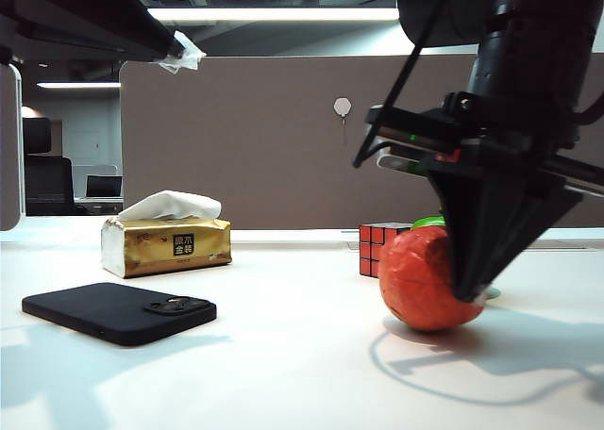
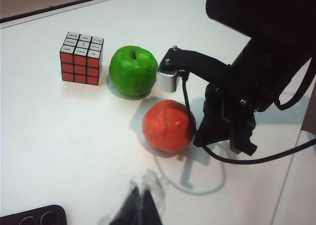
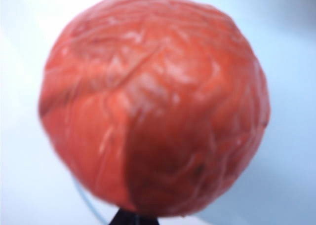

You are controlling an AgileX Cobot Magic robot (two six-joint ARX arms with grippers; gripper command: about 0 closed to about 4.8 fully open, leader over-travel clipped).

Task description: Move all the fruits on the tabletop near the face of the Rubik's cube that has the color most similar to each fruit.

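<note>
**Observer:** Where is your right hand?

**Operator:** My right hand [image 1: 469, 284] is down at the worktop [image 1: 302, 355] on the right side, tight against the orange-red fruit [image 1: 418, 277]. From the exterior camera I see a dark finger [image 1: 491, 232] lying across the fruit's right flank. In the right wrist view the wrinkled ball [image 3: 153, 101] fills almost the whole picture, with only a sliver of the hand at the edge. The hand is not clamped on the fruit, merely against it. The fruit looks to rest on the worktop.

**Observer:** And the left hand?

**Operator:** It sits high and back, looking down on the scene. Its tips [image 2: 140, 205] show only as a dark blur, but they are shut together. A scrap of white tissue shows at them.

**Observer:** Where do the other things lie?

**Operator:** In the left wrist view the green apple [image 2: 132, 70] stands just beyond the orange-red fruit, near it, with its stem up. The Rubik's cube [image 2: 81, 57] is just beside the apple, apart from it, red face towards the camera and a white face on top. In the exterior view the cube shows red behind the fruit, and only the apple's green top peeks over it. Further left sit a gold tissue box [image 1: 166, 241] and, nearer, a black phone [image 1: 118, 312] lying flat.
</note>
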